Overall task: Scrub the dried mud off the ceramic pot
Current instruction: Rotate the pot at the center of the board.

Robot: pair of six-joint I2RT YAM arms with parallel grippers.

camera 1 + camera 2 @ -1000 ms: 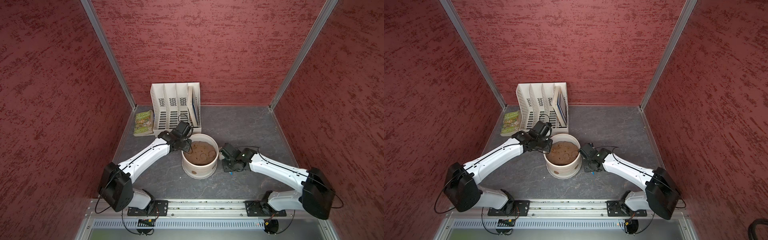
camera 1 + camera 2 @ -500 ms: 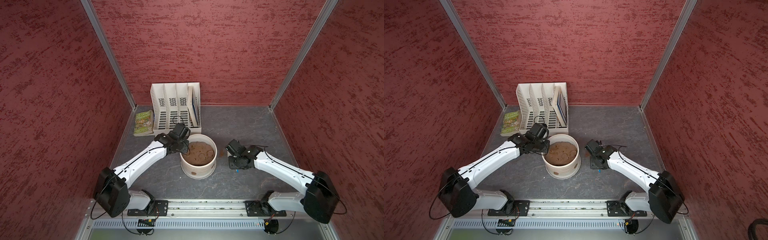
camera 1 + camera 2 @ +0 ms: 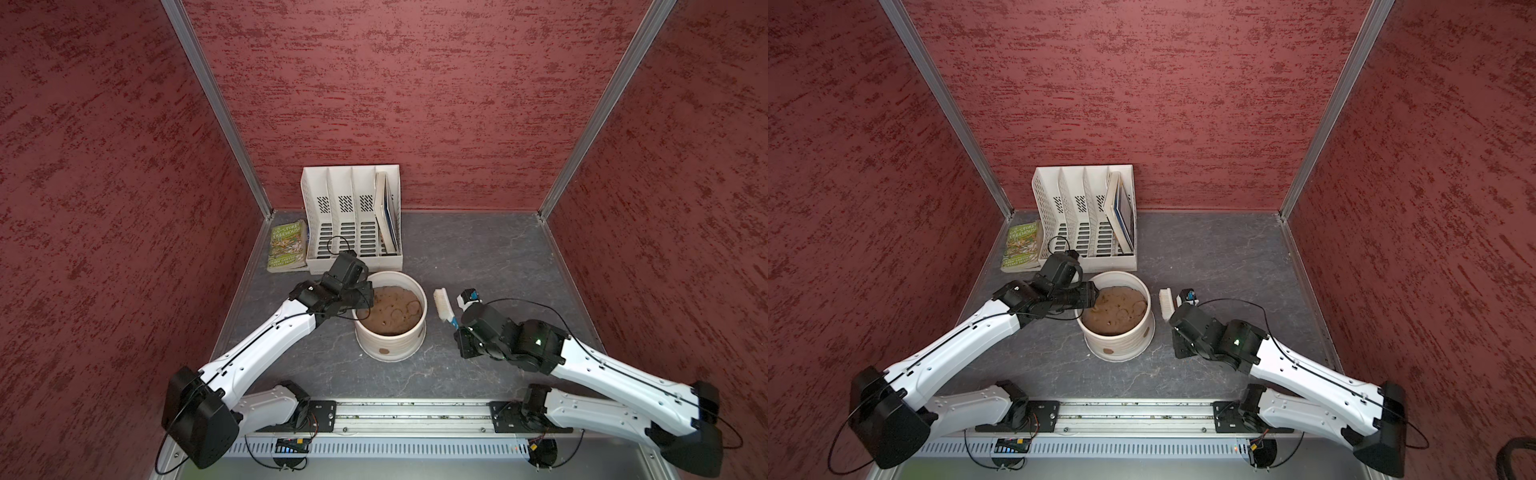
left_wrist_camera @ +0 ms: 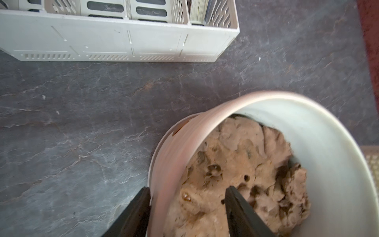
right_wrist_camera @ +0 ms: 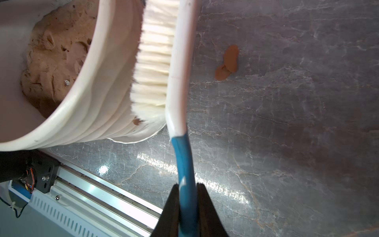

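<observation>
The ceramic pot (image 3: 390, 345) (image 3: 1121, 345) is cream and ridged, holding a lumpy brown soil mound (image 3: 392, 311). Dried mud shows as a brown patch (image 3: 384, 351) (image 3: 1108, 350) low on its front wall, and another (image 5: 136, 122) lies at the bristle ends. My left gripper (image 3: 368, 291) (image 4: 187, 188) is open and straddles the pot's left rim (image 4: 205, 131), one finger outside, one over the soil. My right gripper (image 3: 459, 332) (image 5: 187, 185) is shut on the blue handle of a white brush (image 3: 442, 305) (image 5: 164, 61), whose bristles face the pot's right wall.
A white slotted file organiser (image 3: 353, 224) with books in its right slot stands behind the pot. A green book (image 3: 286, 245) lies to its left. Brown flakes (image 5: 227, 61) lie on the grey table right of the pot. The arms' rail (image 3: 395, 411) runs along the front.
My left gripper's jaws have opened at the pot's rim. My right arm has risen a little, taking the brush with it.
</observation>
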